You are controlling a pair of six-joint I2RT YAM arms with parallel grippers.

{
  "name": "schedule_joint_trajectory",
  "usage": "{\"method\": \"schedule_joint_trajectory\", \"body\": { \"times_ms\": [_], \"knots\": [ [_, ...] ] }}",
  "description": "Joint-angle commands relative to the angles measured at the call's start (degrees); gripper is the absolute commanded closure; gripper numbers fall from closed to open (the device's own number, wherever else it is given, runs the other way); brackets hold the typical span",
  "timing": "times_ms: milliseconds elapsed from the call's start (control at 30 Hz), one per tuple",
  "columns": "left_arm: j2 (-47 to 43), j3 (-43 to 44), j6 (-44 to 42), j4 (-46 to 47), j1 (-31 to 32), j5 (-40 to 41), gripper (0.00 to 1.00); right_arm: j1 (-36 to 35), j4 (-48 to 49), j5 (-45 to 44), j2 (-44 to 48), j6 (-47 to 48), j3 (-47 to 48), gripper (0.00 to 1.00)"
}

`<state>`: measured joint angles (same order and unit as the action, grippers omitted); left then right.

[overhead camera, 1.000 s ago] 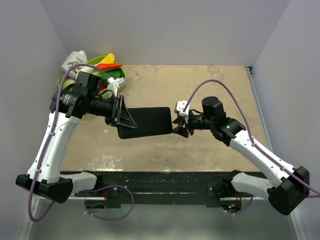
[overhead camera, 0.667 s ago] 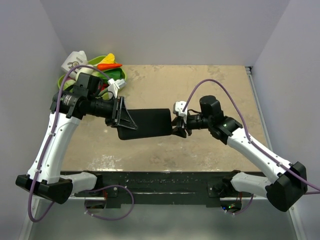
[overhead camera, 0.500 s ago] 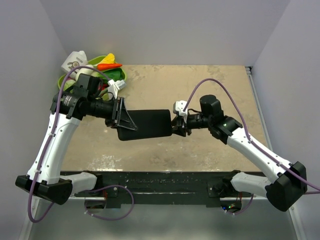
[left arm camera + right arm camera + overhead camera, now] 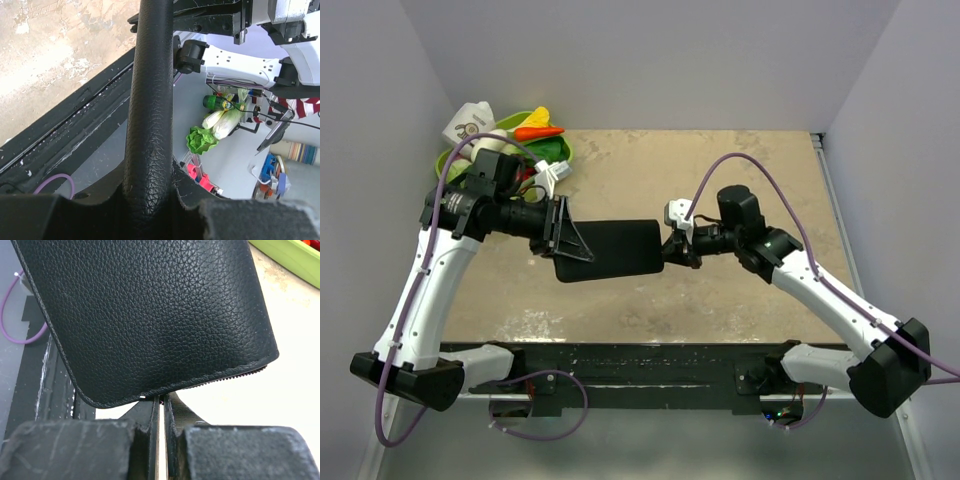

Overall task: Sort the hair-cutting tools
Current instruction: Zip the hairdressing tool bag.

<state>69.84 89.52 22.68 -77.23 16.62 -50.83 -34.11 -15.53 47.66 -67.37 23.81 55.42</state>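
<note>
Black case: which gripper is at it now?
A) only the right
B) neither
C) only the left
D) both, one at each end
D: the left gripper grips the left end of the case, and the right gripper is shut at its right edge.

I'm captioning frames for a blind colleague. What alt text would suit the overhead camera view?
A flat black rectangular leather case is held over the middle of a beige table: the left hand grips its left end, and the right hand is shut at its right edge. A green bowl of colourful items sits at the far left corner.
</note>
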Motion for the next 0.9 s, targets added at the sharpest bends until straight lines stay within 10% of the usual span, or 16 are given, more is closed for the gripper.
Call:
{"method": "schedule_joint_trajectory", "body": {
  "times_ms": [0, 867],
  "knots": [
    [-1.1, 0.0, -0.7, 2.6, 1.4, -5.6, 1.00, -0.3, 1.0, -0.6, -0.5, 3.6, 4.5, 1.00],
    [-1.2, -4.8, -0.1, 2.4, 9.7, -6.4, 1.00, -0.3, -14.7, 2.5, -12.7, 34.4, 24.0, 1.00]
  ]
}}
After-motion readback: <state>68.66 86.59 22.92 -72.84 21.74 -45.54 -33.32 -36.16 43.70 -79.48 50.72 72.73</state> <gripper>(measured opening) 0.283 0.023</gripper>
